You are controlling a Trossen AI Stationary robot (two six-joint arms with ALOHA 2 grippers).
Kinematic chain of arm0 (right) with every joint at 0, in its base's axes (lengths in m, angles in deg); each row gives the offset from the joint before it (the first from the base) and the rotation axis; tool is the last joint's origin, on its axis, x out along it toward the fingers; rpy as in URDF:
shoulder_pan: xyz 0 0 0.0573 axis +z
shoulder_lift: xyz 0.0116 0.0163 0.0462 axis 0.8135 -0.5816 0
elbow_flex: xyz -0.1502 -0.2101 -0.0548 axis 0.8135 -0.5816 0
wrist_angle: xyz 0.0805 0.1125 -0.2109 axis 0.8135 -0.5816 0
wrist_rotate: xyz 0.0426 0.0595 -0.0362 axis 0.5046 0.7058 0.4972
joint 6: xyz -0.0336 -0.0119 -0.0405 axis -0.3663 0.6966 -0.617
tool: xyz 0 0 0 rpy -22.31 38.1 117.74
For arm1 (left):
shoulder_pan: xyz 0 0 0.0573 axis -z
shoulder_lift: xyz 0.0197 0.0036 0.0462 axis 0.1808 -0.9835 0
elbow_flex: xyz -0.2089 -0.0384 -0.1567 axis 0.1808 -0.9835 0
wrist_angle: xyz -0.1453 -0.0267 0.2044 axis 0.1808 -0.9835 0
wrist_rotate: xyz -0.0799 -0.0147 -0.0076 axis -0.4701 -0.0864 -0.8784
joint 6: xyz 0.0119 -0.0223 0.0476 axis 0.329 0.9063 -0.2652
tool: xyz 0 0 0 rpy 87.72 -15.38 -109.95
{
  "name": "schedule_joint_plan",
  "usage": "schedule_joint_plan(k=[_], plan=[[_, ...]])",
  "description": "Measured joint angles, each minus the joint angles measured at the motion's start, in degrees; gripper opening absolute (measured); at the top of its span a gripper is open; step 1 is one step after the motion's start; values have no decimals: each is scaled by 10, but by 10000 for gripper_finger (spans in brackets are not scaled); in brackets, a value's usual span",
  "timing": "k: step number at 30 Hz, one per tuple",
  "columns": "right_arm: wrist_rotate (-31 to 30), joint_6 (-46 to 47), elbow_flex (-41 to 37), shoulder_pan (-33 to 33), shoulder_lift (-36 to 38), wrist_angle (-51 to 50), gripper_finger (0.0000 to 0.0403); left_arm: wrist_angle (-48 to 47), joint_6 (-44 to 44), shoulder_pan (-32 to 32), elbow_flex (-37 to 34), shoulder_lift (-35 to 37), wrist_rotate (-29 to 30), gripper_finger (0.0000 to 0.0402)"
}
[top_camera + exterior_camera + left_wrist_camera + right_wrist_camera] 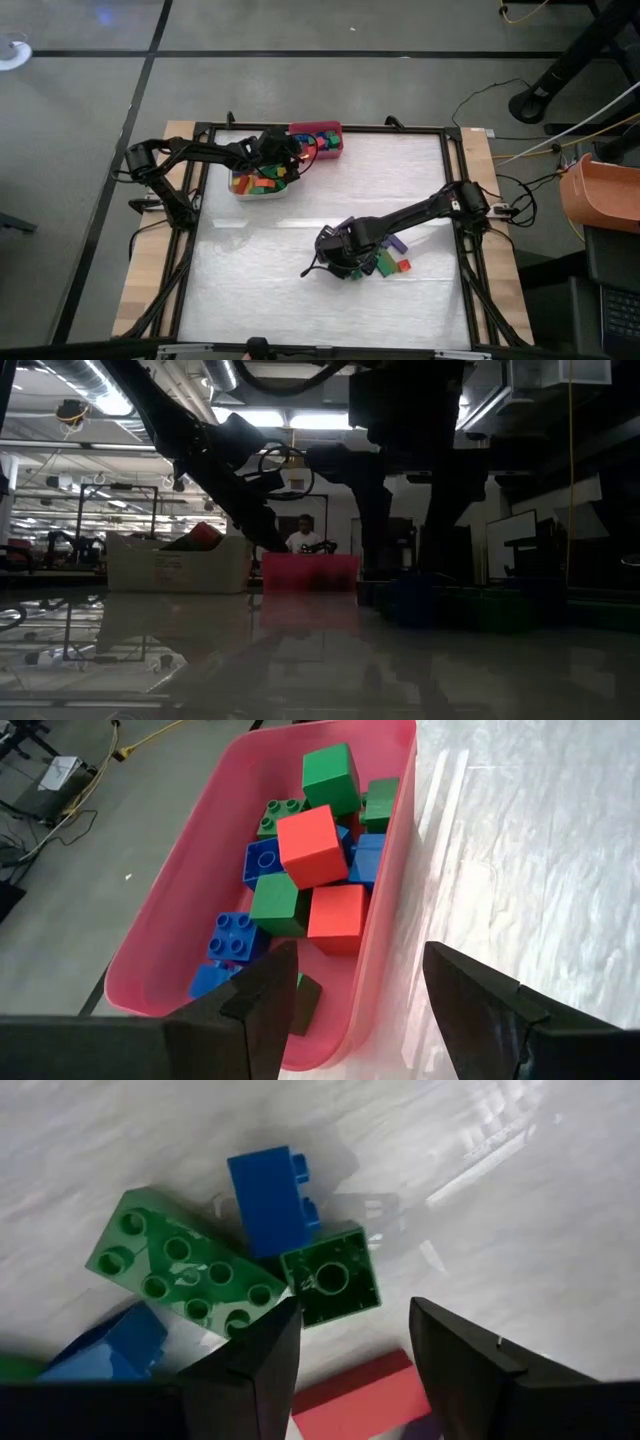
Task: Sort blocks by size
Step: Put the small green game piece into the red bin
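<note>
My left gripper [350,1010] hangs open over the near end of a red bin [160,930] at the table's far side. The bin holds several short blocks, red [312,845], green [330,778] and blue [232,935]. My right gripper [345,1370] points down, open, above a small pile of blocks lying on the table right of centre [388,262]. In that pile are a long green bar [185,1275], a blue block [268,1200], a short green block lying upside down [330,1285] and a red block [365,1395] below the gap between the fingers. Nothing is held.
A white bin [262,184] with mixed coloured blocks stands beside the red bin [318,140], toward the table's near-left. Pale table surface [260,290] lies open around the pile. A person [303,540] sits in the room beyond the table.
</note>
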Motion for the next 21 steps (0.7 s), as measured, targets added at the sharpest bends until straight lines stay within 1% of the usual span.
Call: schedule_joint_plan(k=[4,14,21], plan=[[4,-3,0,0,-11,-2,188,-1,0,0,0,0,0,203],[-1,-27,0,0,-12,4,188,-2,-2,0,0,0,0,203],[5,-27,0,0,-14,30,188,-1,-2,0,0,0,0,203]])
